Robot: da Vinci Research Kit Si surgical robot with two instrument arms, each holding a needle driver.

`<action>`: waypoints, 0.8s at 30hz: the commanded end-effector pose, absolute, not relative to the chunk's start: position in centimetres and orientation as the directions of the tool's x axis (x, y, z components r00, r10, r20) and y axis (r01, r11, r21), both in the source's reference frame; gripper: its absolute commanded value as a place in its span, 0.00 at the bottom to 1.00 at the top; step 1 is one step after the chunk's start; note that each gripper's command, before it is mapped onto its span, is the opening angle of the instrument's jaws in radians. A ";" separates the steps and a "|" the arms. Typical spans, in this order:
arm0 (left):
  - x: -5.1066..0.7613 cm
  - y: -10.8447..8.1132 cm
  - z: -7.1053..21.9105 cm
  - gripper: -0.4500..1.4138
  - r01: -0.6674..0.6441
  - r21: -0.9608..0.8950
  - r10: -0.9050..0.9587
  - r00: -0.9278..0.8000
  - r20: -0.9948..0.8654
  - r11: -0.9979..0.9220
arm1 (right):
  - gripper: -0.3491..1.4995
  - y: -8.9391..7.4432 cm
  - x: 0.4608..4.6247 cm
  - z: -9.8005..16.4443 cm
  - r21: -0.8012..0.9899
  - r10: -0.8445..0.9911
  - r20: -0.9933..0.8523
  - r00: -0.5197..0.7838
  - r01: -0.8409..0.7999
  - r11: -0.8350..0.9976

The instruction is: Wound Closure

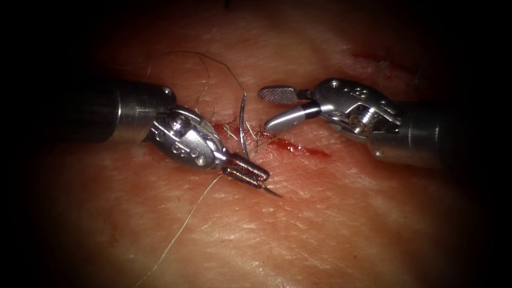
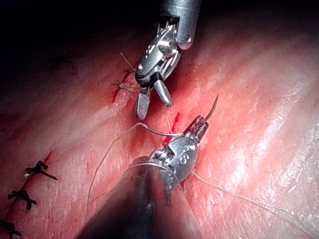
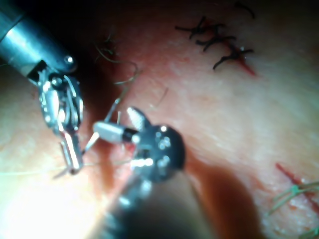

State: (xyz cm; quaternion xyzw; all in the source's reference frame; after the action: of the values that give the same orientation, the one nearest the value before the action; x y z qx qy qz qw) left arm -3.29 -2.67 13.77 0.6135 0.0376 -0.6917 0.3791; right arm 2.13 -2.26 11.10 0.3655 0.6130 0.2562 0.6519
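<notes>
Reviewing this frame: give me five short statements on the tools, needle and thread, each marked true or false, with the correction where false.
1. The left end effector is shut on the needle. True.
2. It grips the needle at mid-curve. False: it grips near the pointed end, whose tip pokes out past the jaws.
3. The right end effector holds the thread. False: its jaws are open and hold nothing.
4. The needle's body rises free above the cut in the tissue. True.
5. The thread trails away from the left end effector over the tissue. True.
</notes>
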 end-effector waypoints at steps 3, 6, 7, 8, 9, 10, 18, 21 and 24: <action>-3.36 -2.7 13.9 0.00 0.570 0.418 -0.484 0.041 -0.874 -0.708 | 0.60 -2.3 2.26 11.1 0.792 0.786 -0.610 0.106 0.124 0.598; -3.38 -2.7 13.9 0.00 0.574 0.420 -0.489 0.039 -0.872 -0.703 | 0.60 -2.3 2.35 11.1 0.795 0.792 -0.604 0.096 0.140 0.590; -3.38 -2.7 13.9 0.00 0.574 0.420 -0.489 0.039 -0.872 -0.703 | 0.60 -2.3 2.35 11.1 0.795 0.792 -0.604 0.096 0.140 0.590; -3.38 -2.7 13.9 0.00 0.575 0.420 -0.489 0.040 -0.872 -0.702 | 0.60 -2.3 2.37 11.1 0.795 0.792 -0.604 0.093 0.143 0.590; -3.38 -2.7 13.9 0.00 0.574 0.421 -0.490 0.038 -0.871 -0.703 | 0.59 -2.3 2.39 11.1 0.794 0.792 -0.604 0.090 0.145 0.590; -3.38 -2.7 13.9 0.00 0.572 0.421 -0.492 0.034 -0.870 -0.704 | 0.59 -2.3 2.43 11.1 0.795 0.792 -0.604 0.088 0.137 0.592; -3.39 -2.7 13.8 0.00 0.571 0.420 -0.492 0.033 -0.870 -0.706 | 0.59 -2.3 2.52 11.2 0.800 0.797 -0.598 0.085 0.112 0.589; -3.40 -2.7 13.8 0.00 0.570 0.420 -0.492 0.033 -0.870 -0.706 | 0.55 -2.4 2.54 11.2 0.806 0.802 -0.591 0.090 0.112 0.582; -3.42 -2.7 13.8 0.00 0.570 0.420 -0.492 0.032 -0.870 -0.706 | 0.37 -2.4 2.54 11.2 0.806 0.803 -0.590 0.082 0.115 0.581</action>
State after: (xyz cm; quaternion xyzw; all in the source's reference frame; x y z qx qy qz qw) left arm -3.36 -2.71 13.74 0.6080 0.0318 -0.6952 0.3822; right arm 2.47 -2.38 11.17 0.3698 0.6202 0.2712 0.6364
